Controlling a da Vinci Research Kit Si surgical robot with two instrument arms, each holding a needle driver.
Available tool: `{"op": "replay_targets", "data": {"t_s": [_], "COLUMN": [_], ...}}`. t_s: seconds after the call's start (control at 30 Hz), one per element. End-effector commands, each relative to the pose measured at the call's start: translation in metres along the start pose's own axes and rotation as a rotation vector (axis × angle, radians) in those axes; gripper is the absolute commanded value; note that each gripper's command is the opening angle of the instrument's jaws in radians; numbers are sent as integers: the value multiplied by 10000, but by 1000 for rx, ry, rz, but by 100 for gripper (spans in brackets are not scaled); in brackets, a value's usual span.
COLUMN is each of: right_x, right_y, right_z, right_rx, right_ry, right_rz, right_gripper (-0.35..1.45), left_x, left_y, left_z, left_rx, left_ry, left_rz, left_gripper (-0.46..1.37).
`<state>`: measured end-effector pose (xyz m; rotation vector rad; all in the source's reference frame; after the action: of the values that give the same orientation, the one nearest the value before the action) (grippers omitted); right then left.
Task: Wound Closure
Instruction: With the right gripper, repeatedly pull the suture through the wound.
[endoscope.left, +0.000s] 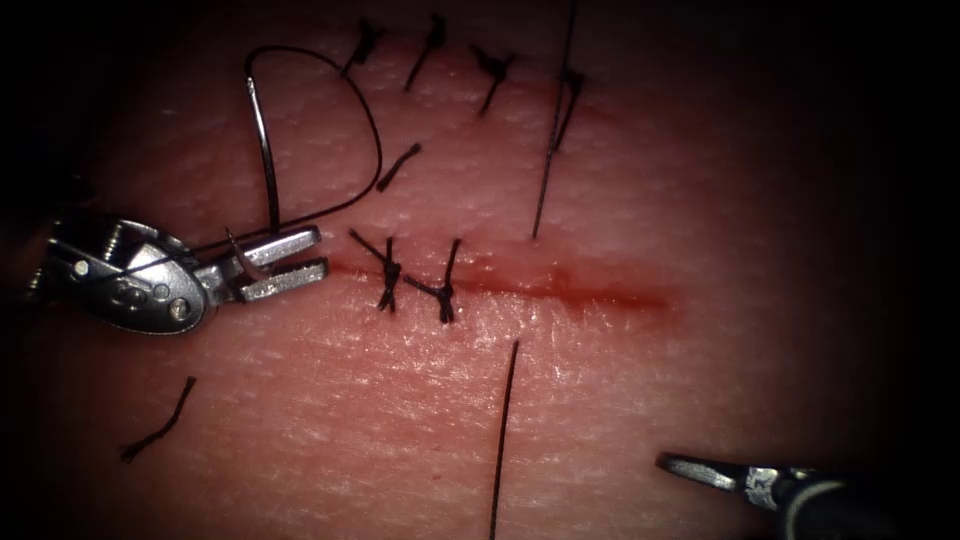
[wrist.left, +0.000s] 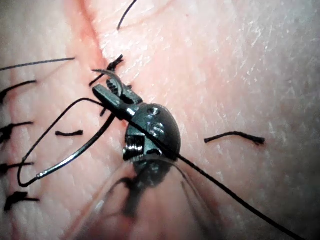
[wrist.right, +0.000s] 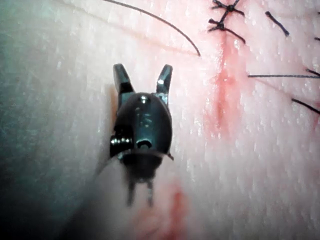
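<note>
black cut thread ends (endoscope.left: 158, 432) around tissue (endoscope.left: 600, 400)

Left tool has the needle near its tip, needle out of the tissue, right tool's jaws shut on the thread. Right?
Not quite. The right tool holds nothing; the right wrist view shows its jaws open over the tissue. The left tool does hold the needle near its tip, out of the tissue.

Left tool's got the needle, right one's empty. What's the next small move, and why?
Probably bring the right tool, jaws open and empty, toward the thread coming out of the skin below the cut, to grip it. The left tool grips the needle near the tip, clear of the tissue, and the thread already runs through both sides of the open stretch of the cut.
</note>
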<state>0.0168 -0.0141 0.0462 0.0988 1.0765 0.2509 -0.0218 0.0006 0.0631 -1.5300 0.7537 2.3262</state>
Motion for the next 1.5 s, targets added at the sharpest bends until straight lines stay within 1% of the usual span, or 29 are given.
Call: {"op": "replay_targets", "data": {"t_s": [0.03, 0.17, 0.27, 0.37, 0.63, 1.0, 1.03, 1.07, 1.1, 1.13, 1.17, 1.23, 1.37, 1.5], "right_x": [-2, -17, -28, -33, -31, -30, -31, -33, -35, -37, -39, -40, -37, -35], "right_y": [1, 14, 17, 17, 18, 25, 25, 24, 24, 23, 22, 22, 24, 30], "right_z": [3, 38, 56, 70, 93, 109, 110, 111, 110, 110, 107, 106, 104, 101], "right_rx": [5, 8, 16, 24, 33, 29, 29, 34, 41, 56, 95, 107, 79, 62], "right_ry": [-1, 9, -8, -10, -5, -6, -6, -4, 2, 6, 16, 13, -8, -16], "right_rz": [-1, -22, -45, -62, -78, -81, -82, -85, -88, -91, -100, -93, -98, -86], "right_gripper": [133, 133, 129, 128, 119, 107, 103, 86, 45, 10, -35, -35, -35, -35], "left_x": [0, 0, 0, 0, 0, 0, 0, 0, 0, 0, 0, 0, 0, 0], "left_y": [0, 0, -1, -1, -1, -1, -1, -1, -1, -1, -1, -1, -1, -1], "left_z": [0, -1, -2, -2, -2, -3, -3, -3, -3, -3, -3, -3, -3, -4], "left_rx": [-6, -7, -7, -8, -10, -10, -10, -10, -10, -10, -11, -9, -9, -9], "left_ry": [0, 1, 1, 1, 3, 4, 4, 4, 4, 4, 4, 2, 2, 2], "left_rz": [-1, -1, -1, -1, -1, -1, -1, -1, -1, -1, -1, -1, -7, -7], "left_gripper": [-35, -35, -35, -35, -35, -35, -35, -35, -35, -35, -35, -35, -35, -35]}}
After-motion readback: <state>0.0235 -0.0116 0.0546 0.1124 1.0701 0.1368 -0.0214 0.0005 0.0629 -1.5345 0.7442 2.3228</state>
